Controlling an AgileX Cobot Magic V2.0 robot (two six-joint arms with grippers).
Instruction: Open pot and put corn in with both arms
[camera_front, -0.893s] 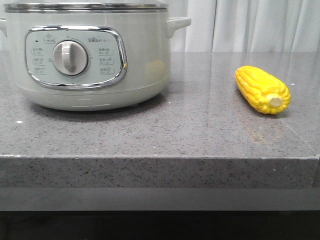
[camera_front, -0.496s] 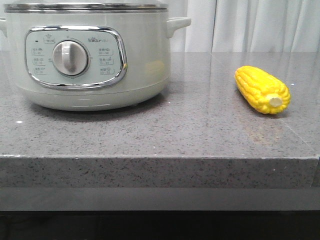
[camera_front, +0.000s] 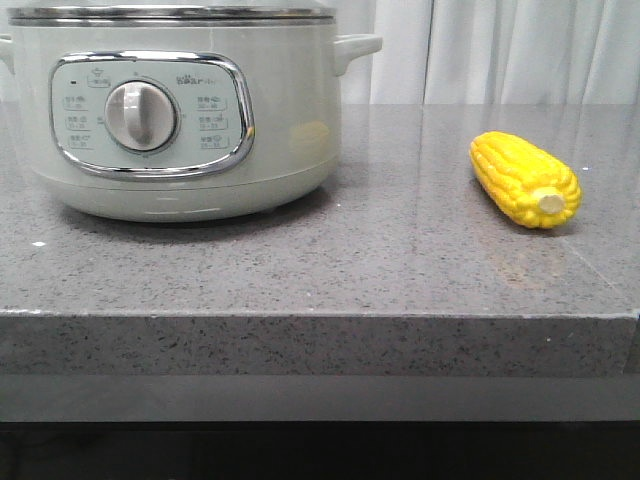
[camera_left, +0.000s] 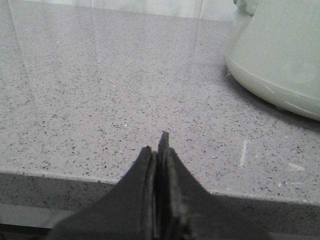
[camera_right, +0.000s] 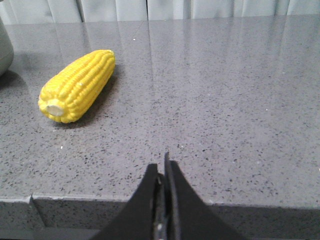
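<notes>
The pot (camera_front: 180, 110), a large pale grey-green cooker with a chrome-framed panel and round dial, stands at the left of the grey stone counter with its steel-rimmed lid (camera_front: 170, 13) on. Its lower side also shows in the left wrist view (camera_left: 280, 55). The corn (camera_front: 524, 178), a bright yellow cob with its pale stub end toward the counter's front, lies on the counter at the right; it also shows in the right wrist view (camera_right: 77, 85). My left gripper (camera_left: 159, 150) and right gripper (camera_right: 162, 167) are shut and empty, both at the counter's front edge. Neither gripper shows in the front view.
The grey speckled counter (camera_front: 380, 260) has a straight front edge (camera_front: 320, 315) with a drop below it. White curtains (camera_front: 500, 50) hang behind the counter. The pot's side handle (camera_front: 355, 48) sticks out toward the corn.
</notes>
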